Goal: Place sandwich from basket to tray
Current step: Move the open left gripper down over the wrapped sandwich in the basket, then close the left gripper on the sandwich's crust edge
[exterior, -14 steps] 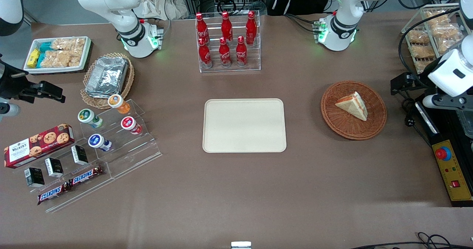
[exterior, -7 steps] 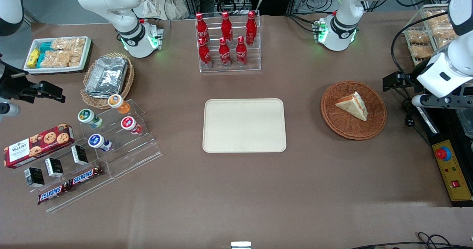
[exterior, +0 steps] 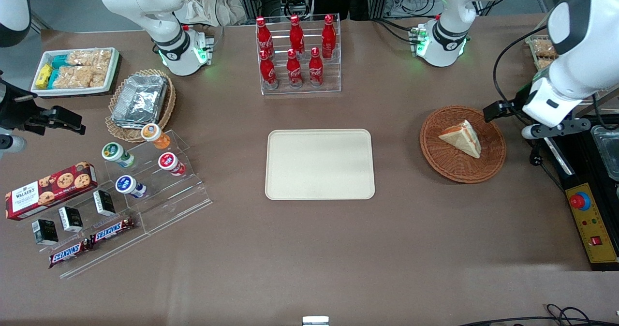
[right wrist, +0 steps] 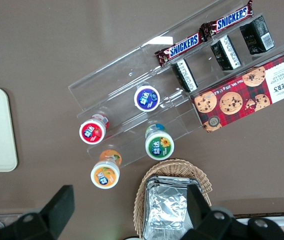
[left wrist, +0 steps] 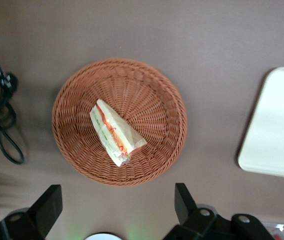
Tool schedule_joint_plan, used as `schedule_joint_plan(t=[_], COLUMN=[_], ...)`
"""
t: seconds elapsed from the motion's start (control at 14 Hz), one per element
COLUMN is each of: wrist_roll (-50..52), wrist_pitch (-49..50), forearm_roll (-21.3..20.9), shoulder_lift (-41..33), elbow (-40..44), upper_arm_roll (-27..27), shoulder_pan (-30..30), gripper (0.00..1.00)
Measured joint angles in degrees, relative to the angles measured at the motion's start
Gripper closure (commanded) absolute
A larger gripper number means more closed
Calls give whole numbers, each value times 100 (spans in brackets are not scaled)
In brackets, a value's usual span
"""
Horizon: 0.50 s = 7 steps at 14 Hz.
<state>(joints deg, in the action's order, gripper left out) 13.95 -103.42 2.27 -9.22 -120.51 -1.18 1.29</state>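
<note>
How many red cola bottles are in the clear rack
6, in two rows of three. Farther row. Nearer row. None looks hidden. The gripper hangs above the basket.

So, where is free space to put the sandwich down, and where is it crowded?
The tray is bare, with open table between it and the basket holding the sandwich. The open gripper is above the basket. Crowded: the parked arm's end, with the yogurt cups and Snickers bars.

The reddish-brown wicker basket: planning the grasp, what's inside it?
Only a triangular white-bread sandwich lies in the round wicker basket. Weave under it is hidden. The open hand hangs above the basket's edge.
</note>
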Motion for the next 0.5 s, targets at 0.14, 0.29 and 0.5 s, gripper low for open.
schedule_joint_plan(t=[0.14,0.29,0.5], wrist_roll=[562,1042,1420], wrist_pitch=[-263,-311,-448], forearm_roll=[3,15,225], shoulder_lift=[-44,-17,99], elbow=[-368,-524,-764], upper_arm_roll=[22,40,225], shoulder_pan=[-1,-2,-4], gripper=[0,0,0])
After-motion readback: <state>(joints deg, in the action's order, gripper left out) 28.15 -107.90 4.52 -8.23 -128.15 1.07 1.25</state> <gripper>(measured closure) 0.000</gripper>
